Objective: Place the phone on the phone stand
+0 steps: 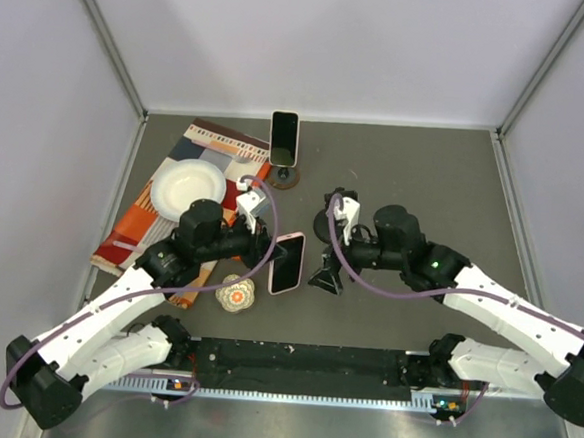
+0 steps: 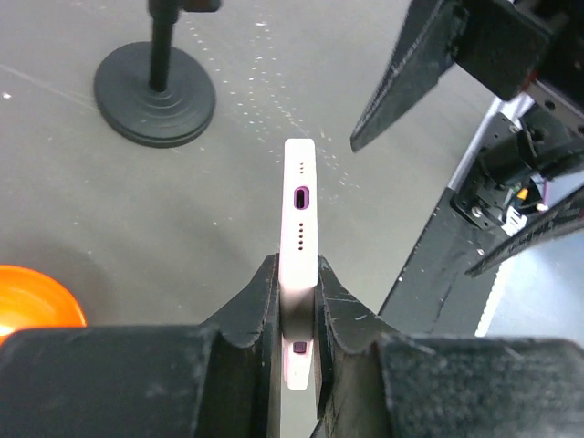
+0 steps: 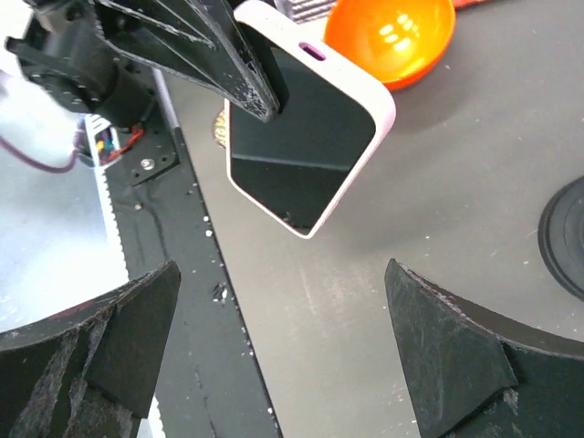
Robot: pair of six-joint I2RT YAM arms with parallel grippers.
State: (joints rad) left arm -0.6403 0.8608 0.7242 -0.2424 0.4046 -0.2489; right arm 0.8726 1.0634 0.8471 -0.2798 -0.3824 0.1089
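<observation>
Bowls come first, two of them. A white bowl sits on a patterned cloth at the table's back left, its inside bare. An orange bowl stands beyond the left arm's fingers, showing only its glossy inside.

There are two phones. The pink-cased phone is off the table, front centre between the two arms, standing on edge with its port end facing the left wrist. The left gripper is pinched tight on its front and back faces. A second phone rests upright on the back stand.

There are two stands. The other stand, with a round black base and a thin pole, is just beside the right arm and apart from the held phone.

The right gripper is spread wide with nothing between its fingers; the phone's dark screen hangs just past its tips.

One small patterned piece lies near the left arm.
</observation>
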